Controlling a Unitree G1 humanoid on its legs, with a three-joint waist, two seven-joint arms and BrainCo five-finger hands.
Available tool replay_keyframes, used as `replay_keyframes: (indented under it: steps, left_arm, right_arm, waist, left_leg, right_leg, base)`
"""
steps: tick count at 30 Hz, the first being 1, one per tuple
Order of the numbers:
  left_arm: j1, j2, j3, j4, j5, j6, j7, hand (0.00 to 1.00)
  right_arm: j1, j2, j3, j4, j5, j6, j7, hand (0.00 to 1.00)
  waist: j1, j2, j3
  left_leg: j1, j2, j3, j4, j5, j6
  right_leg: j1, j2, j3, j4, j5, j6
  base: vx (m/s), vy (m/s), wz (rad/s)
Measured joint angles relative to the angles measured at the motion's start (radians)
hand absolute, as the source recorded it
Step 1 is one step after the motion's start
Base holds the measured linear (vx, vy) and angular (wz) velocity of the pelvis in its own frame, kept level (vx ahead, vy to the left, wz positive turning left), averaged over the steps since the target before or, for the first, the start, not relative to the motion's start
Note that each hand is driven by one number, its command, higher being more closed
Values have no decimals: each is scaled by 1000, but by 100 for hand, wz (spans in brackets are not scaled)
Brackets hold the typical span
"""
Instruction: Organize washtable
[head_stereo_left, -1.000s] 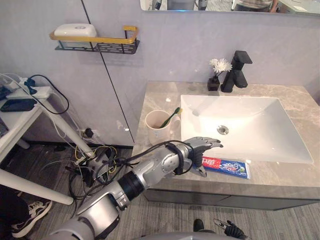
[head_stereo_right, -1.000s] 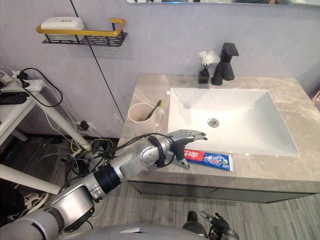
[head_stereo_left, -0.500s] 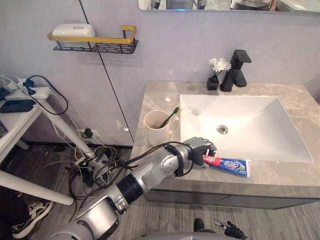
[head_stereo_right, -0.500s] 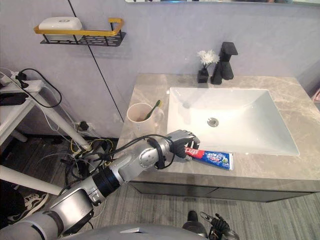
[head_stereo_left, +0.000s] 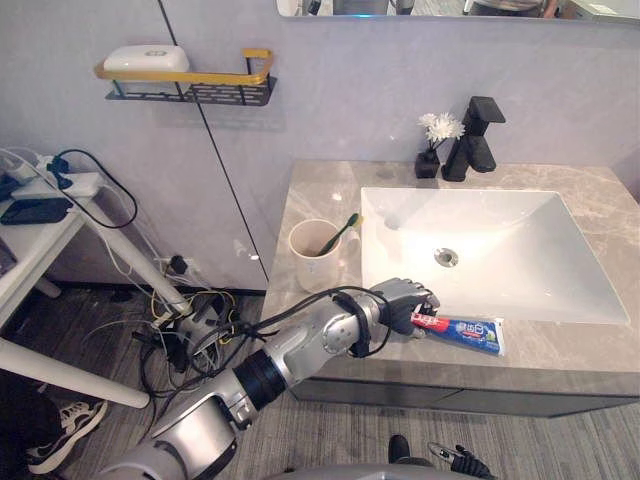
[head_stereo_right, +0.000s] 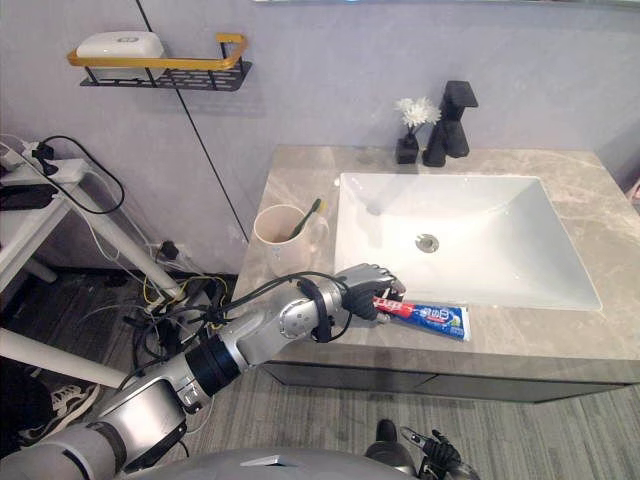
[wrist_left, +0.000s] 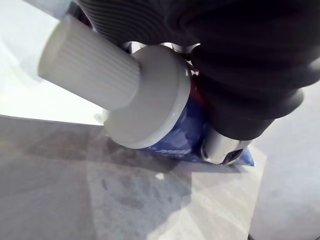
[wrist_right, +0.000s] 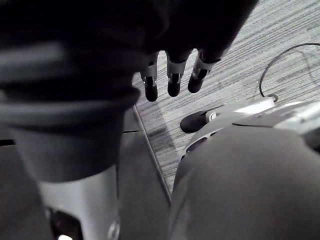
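The left hand has closed from a spread hover onto the toothpaste, and its fingers now curl round the capped left end. The tube lies along the near edge of the counter, in front of the sink. Farther left, a cup holds a toothbrush. The right hand hangs with straight fingers above the floor.
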Motion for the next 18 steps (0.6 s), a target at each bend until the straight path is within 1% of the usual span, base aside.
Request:
replay_keyframes:
  steps: [4, 6, 9, 12, 15, 18]
  left_arm:
    - [3, 1, -5, -3, 0, -5, 19, 100]
    - [21, 5, -3, -36, 0, -4, 22, 100]
    - [71, 34, -8, -162, 0, 3, 17, 100]
    - [145, 101, 25, -404, -12, 1, 19, 100]
    - [157, 119, 74, -547, -46, -12, 32, 100]
    - [199, 120, 113, -629, -100, -26, 54, 100]
  right_arm:
    - [-5, 0, 1, 0, 0, 0, -2, 0]
    - [-5, 0, 15, -1, 2, -2, -5, 0]
    - [10, 0, 42, -36, 3, -3, -12, 0]
    - [86, 0, 114, -159, 3, -18, -13, 0]
    - [116, -1, 127, -184, 3, -30, -12, 0]
    - [127, -11, 161, -187, 2, -33, -1, 0]
  waist:
    - [1, 0, 0]
    - [1, 0, 0]
    - [4, 2, -1]
    - [12, 3, -3]
    - [33, 3, -8]
    - [31, 5, -32]
  left_leg:
    - [0, 0, -1, 0, 0, 0]
    - [-3, 0, -1, 1, 0, 0]
    - [-33, -2, -5, 10, 0, 1]
    - [-36, -2, -6, 17, 0, 1]
    - [-38, -5, -6, 26, 0, 1]
    - [-43, -5, -6, 27, 0, 1]
  right_leg:
    - [0, 0, -1, 0, 0, 0]
    - [0, -1, -1, 3, 0, 0]
    - [-17, -4, -2, 7, 1, 1]
    - [-21, -3, -2, 7, 2, 1]
    - [-20, -5, -1, 8, 2, 1]
    - [-19, -4, 0, 8, 3, 1]
  base:
    - [0, 0, 0]
    - [0, 0, 0]
    - [-12, 0, 5]
    - [11, 0, 1]
    - [0, 0, 0]
    - [-28, -2, -1]
